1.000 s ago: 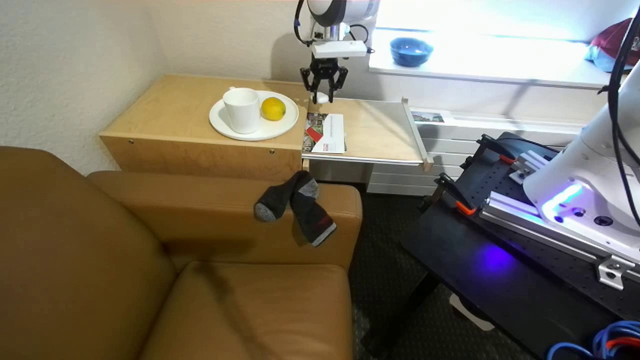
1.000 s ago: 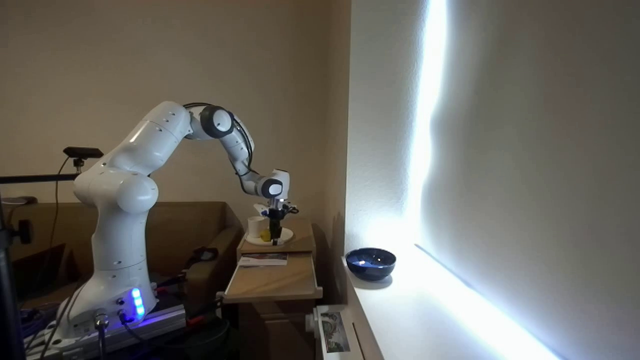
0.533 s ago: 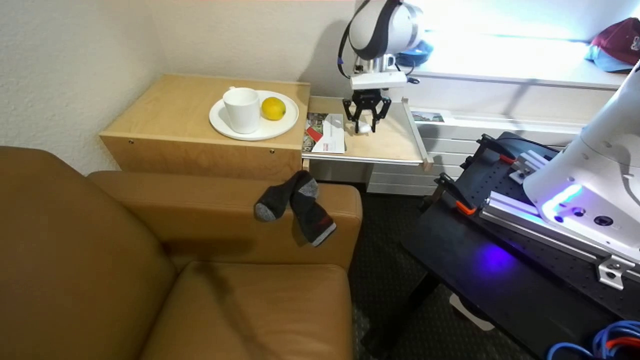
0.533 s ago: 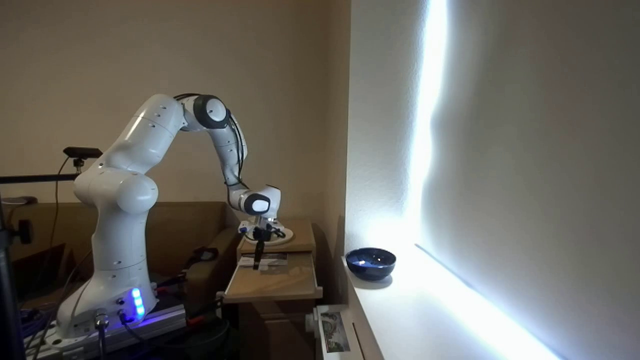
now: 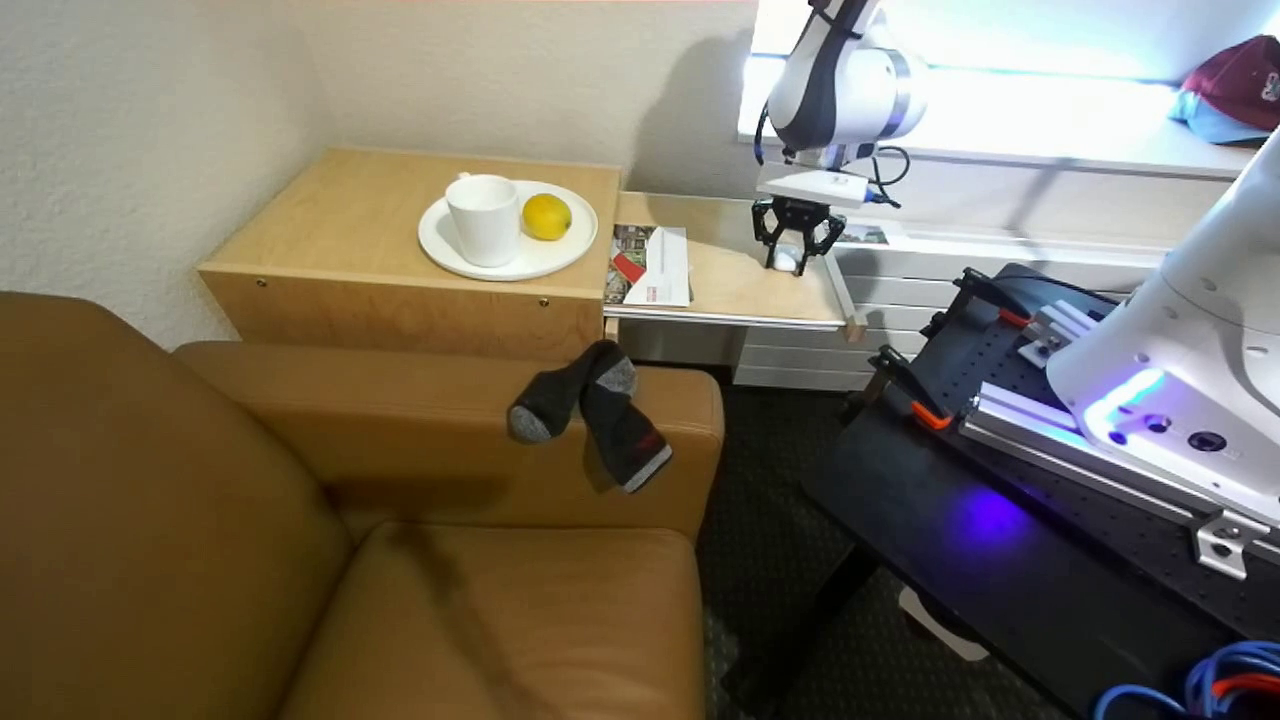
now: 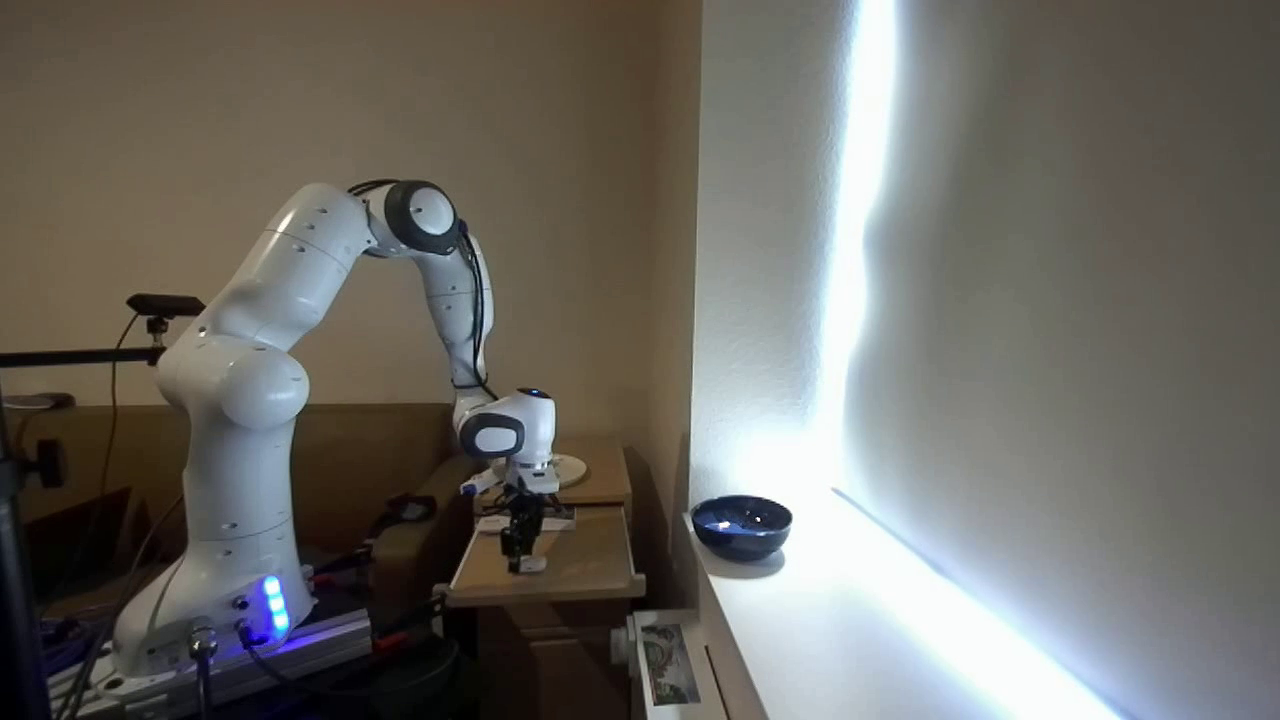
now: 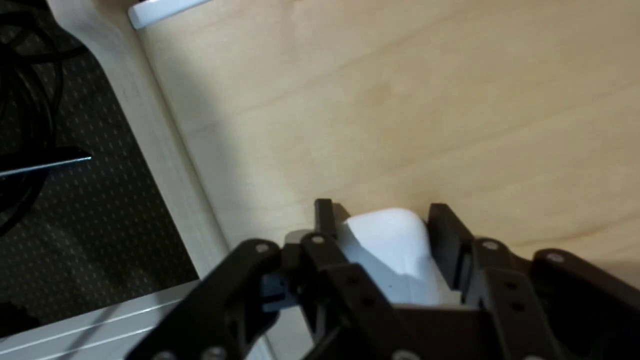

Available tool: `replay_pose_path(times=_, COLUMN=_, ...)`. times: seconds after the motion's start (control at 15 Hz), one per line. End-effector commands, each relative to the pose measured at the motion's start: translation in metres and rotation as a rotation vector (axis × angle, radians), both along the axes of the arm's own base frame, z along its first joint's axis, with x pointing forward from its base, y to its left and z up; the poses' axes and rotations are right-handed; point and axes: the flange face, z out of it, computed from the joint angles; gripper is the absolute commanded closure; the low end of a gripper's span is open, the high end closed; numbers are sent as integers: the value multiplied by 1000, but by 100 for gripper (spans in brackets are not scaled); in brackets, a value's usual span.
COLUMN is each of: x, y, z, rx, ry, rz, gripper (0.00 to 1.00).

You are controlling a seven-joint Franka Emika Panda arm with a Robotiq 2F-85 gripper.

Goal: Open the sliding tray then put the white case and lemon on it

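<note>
White case, pinched in the gripper, had just come down over the sliding tray near its outer edge; release seemed next. The lemon waited on the plate near the tray-side edge of the tabletop.

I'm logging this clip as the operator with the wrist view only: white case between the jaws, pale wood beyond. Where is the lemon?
Observer: In an exterior view, the lemon sits on the white plate, beside a white mug.
Operator: Is that plate level with the sliding tray?
Observer: No, it is higher: the plate stands on the cabinet top, and the pulled-out tray lies below that level.
Operator: Anything else on the tray, outside my picture?
Observer: Yes, a printed leaflet lies at its cabinet end.
</note>
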Motion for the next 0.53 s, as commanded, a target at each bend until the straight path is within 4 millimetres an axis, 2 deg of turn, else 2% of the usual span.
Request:
replay_pose_path(times=0.0, x=-4, y=-8, z=-12, rx=28, ry=-22, rz=-105, gripper=75)
replay_pose_path(times=0.2, x=-4, y=-12, z=-17, rx=70, ry=-10, rz=-149, gripper=75)
replay_pose_path(times=0.27, x=-3, y=-14, z=-17, rx=88, ry=4, rz=-160, gripper=25)
replay_pose_path(times=0.33, x=-2, y=-16, z=-16, rx=96, ry=7, rz=-166, gripper=24)
replay_pose_path(times=0.47, x=-3, y=-16, z=-18, rx=124, ry=22, rz=-163, gripper=12)
